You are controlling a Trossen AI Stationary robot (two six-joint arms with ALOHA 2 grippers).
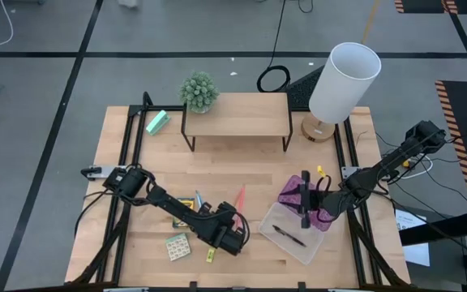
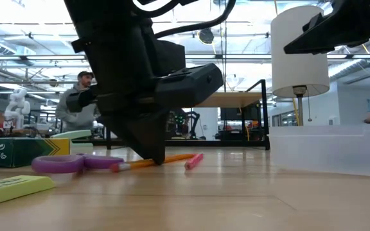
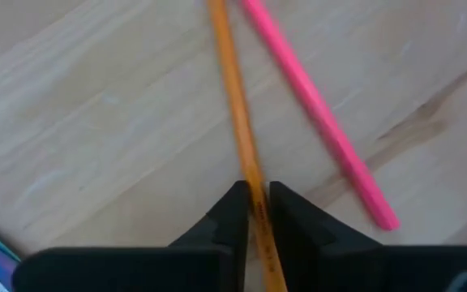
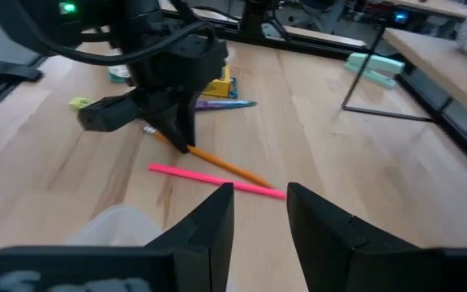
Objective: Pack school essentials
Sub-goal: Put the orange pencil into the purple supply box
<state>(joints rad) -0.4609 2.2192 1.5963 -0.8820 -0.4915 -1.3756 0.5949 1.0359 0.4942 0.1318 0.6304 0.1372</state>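
Your wooden counter is sitting in an open lab. Left end effector is clamping the orange pencil, which is lying flat, long axis roughly parallel to the pink pencil. Right end effector is hovering with fingers apart.

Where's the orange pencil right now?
On the table's front middle, the orange pencil lies beside the pink pencil, pinched by the left gripper.

Bright, even overhead light throughout, casting only soft, short shadows on the table. Strong backlight and glare from ceiling fixtures in the low view, leaving the left gripper a near silhouette. Blurred, out of focus close up: orange pencil, pink pencil.
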